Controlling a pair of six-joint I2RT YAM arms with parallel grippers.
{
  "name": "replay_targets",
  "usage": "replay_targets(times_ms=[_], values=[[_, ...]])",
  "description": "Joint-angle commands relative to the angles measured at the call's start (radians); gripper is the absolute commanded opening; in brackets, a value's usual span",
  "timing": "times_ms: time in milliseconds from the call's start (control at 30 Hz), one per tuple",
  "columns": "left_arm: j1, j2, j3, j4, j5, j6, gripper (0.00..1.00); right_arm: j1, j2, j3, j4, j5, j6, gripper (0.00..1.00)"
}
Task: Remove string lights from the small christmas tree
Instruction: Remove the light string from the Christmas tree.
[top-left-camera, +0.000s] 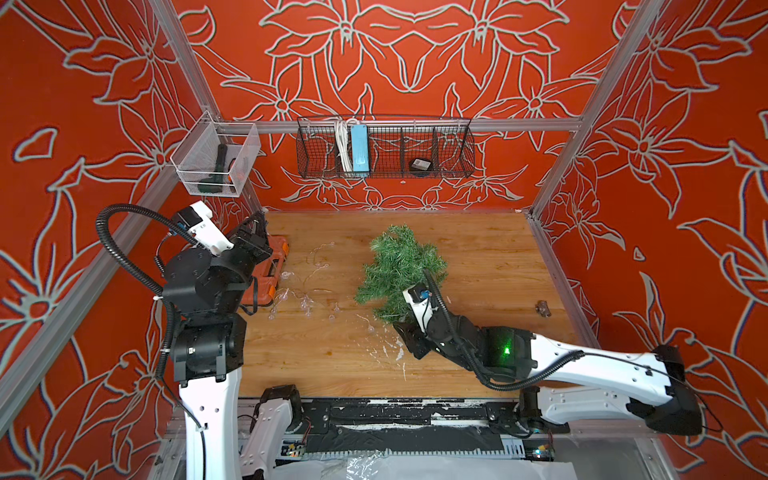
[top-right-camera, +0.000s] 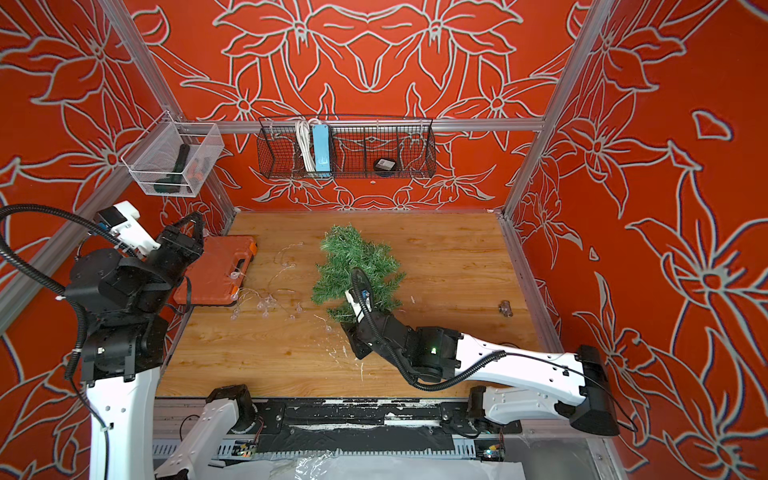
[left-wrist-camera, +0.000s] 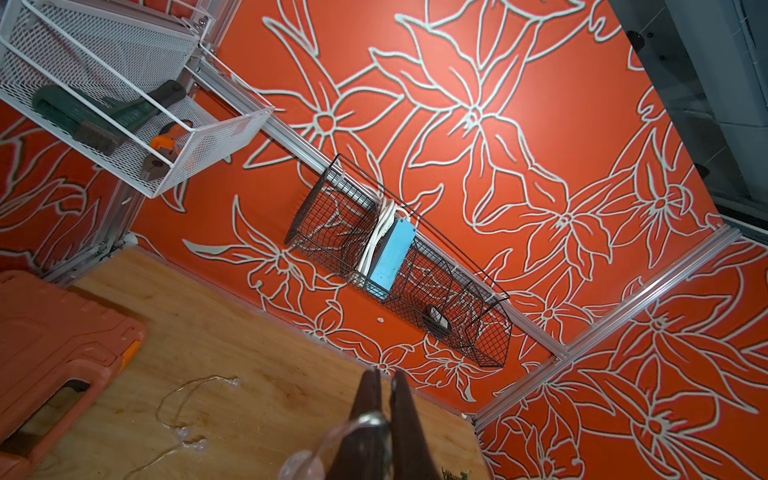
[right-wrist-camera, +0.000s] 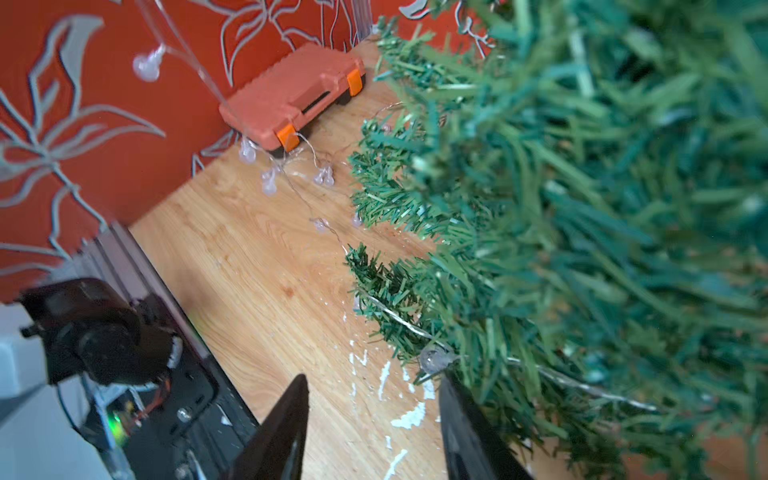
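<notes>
Small christmas tree stands upright near the middle of the wooden table; both top views show it so.

String lights trail loose over the table between the tree and the orange tool case, with several clear bulbs scattered near the case corner. In the right wrist view the wire runs on under the tree's edge. One strand crosses the lower branches, and a bulb is caught in the needles there. Another strand climbs off the table past the case.

Left gripper is raised over the far left corner, above the case. Its fingers are together and pinch the coppery wire, which shows as a bright loop across them.

Right gripper is held well above the table at the tree's near edge, jaws apart with nothing between them. The caught bulb is just beyond one fingertip.
</notes>
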Motion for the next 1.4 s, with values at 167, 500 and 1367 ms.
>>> replay_targets(times_ms=[167, 500, 1367], values=[[0.004, -0.013, -0.024, 0.027, 0.042, -0.001, 0.00, -0.071, -0.133, -0.106, 0.087, 0.062, 0.252, 0.42], [0.003, -0.013, -0.027, 0.031, 0.055, -0.002, 0.00, -0.145, -0.162, -0.160, 0.132, 0.010, 0.423, 0.39], [0.001, -0.007, -0.040, 0.045, 0.070, 0.000, 0.00, -0.175, -0.117, -0.295, 0.403, 0.057, 0.653, 0.40]])
